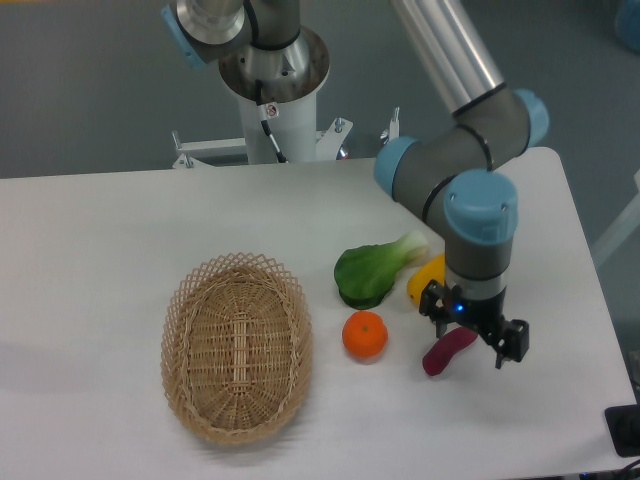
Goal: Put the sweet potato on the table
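The sweet potato (448,351) is a small, slim, slightly curved oblong, dark magenta-purple. It sits in the lower right of the frame, tilted, its lower end toward the left and low against the worktop (120,215), its upper end rising to the right. It touches the surface. The worktop is a large white, smooth, flat rectangle with rounded corners, filling most of the frame from the left edge to the right.
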